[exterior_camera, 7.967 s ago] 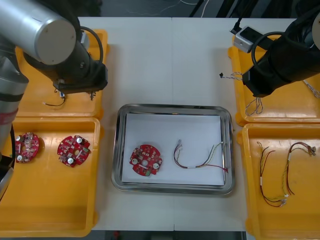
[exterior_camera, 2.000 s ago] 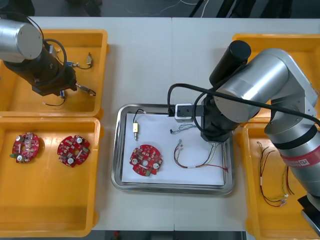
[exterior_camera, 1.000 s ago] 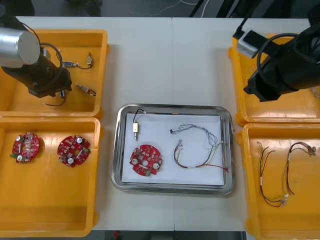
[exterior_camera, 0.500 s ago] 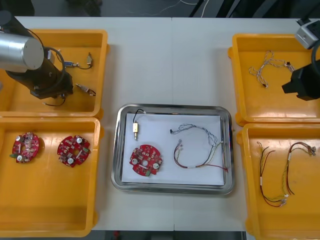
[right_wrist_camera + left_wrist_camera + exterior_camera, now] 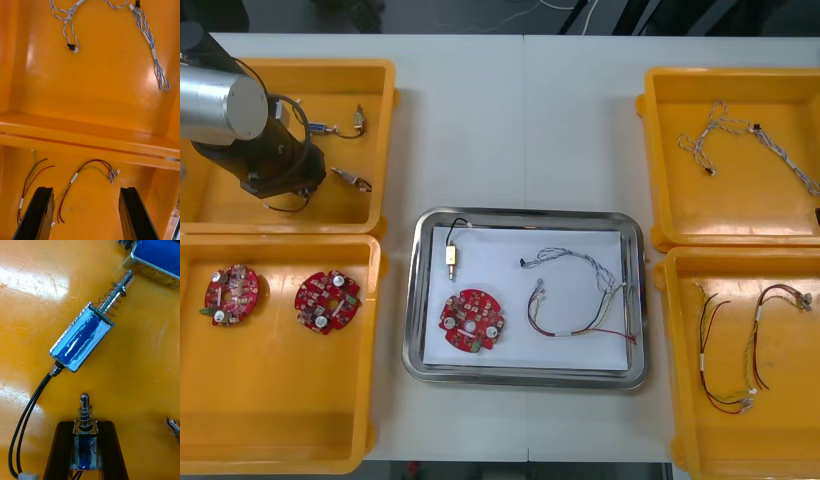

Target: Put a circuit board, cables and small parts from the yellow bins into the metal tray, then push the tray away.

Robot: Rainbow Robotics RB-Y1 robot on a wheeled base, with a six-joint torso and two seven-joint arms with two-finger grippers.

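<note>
Small metal part (image 5: 85, 444) clamped in left pincer (image 5: 85, 425), wrist view reveals; right pincer (image 5: 86, 192) apart over yellow bins (image 5: 93, 97).

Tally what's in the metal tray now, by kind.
Round red circuit board: 1
Twisted blue and white cable: 1
Red and yellow cable: 1
Small metal part with black lead: 1
Total: 4
Left gripper holds another small metal part over the far left bin.
</note>
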